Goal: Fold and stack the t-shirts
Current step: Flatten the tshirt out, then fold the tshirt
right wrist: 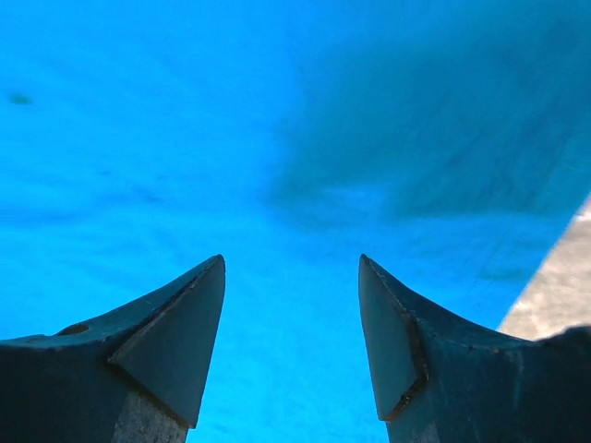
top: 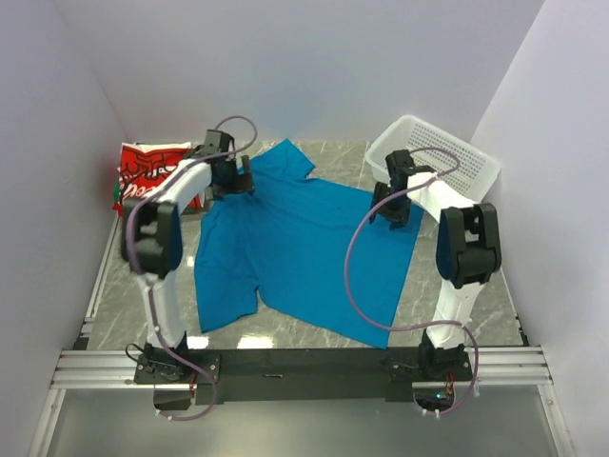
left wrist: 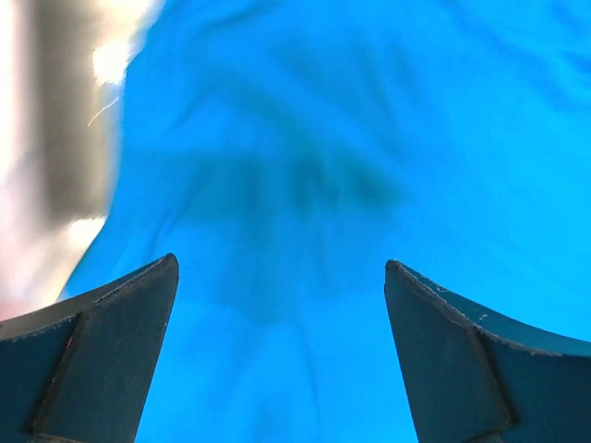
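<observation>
table point(top: 124, 295) | blue t-shirt point(top: 304, 248) spread flat, centre of frame, likely soft, light, limp - best pinched at hem or sleeve edge | red-and-white t-shirt point(top: 147, 167) folded, upper left | left pincer point(left wrist: 282, 268), right pincer point(right wrist: 291, 258) - both apart, empty, over blue cloth

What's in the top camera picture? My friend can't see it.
A blue t-shirt lies spread on a table, with the left claw and right claw poised over it. A folded red-and-white t-shirt sits back left, a white basket back right.
</observation>
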Robot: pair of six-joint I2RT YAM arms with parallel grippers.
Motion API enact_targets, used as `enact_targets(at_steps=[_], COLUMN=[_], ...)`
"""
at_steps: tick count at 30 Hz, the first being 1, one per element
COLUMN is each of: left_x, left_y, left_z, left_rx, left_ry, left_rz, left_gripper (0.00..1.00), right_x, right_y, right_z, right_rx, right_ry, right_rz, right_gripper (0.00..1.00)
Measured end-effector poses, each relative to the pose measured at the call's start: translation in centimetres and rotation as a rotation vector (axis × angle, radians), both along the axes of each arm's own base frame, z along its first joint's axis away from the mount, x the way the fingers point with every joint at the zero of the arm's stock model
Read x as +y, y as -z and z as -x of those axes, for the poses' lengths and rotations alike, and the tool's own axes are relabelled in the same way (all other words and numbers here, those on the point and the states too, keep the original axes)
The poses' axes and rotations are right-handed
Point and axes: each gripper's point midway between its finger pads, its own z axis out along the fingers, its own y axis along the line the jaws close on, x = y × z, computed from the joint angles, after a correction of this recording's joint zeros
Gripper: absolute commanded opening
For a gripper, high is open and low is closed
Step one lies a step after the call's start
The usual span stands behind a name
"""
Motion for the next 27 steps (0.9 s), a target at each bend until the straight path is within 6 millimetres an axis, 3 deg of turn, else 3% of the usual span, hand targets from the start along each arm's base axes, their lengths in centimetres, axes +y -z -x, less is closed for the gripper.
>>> enact_targets(at_steps=[3,5,7,8,12,15,19,22,27], left_x=[2.0,3.6,5.0,5.5,6.8,6.5,5.7,5.2,5.0], left_y=[-5.5,-9.5,-11.9,-11.9,-8.7,-5.2,-4.1,-2.9,1.0], left_z=[4.0,7.7,11.4,12.8,18.4,22.4,26.5,29.1,34.0], left_rx=[-0.106,-0.207,-0.297,-0.309,-0.238,-0.116,-0.031,0.032,0.182], left_ry=[-0.094,-0.176,-0.259,-0.294,-0.437,-0.514,-0.634,-0.739,-0.903], left_rz=[-0.012,0.001,0.026,0.032,0.016,-0.019,0.007,0.035,0.017], left_gripper=[0.99,0.99,0.99,0.99,0.99,0.99,0.99,0.99,0.99], right_x=[0.0,0.2,0.5,0.6,1.0,1.4,1.7,2.0,2.7], right_y=[-3.1,-5.6,-8.4,-9.6,-11.6,-10.9,-9.1,-8.7,-9.9], right_z=[-0.6,-0.9,-0.9,-0.3,2.3,5.0,8.3,9.5,9.8], right_rx=[-0.084,-0.154,-0.240,-0.273,-0.335,-0.325,-0.276,-0.263,-0.304], right_ry=[0.003,-0.001,-0.004,-0.006,-0.024,-0.041,-0.049,-0.050,-0.070], right_rz=[-0.029,-0.052,-0.079,-0.092,-0.129,-0.148,-0.175,-0.200,-0.247], right_gripper=[0.67,0.66,0.66,0.66,0.66,0.66,0.66,0.65,0.65])
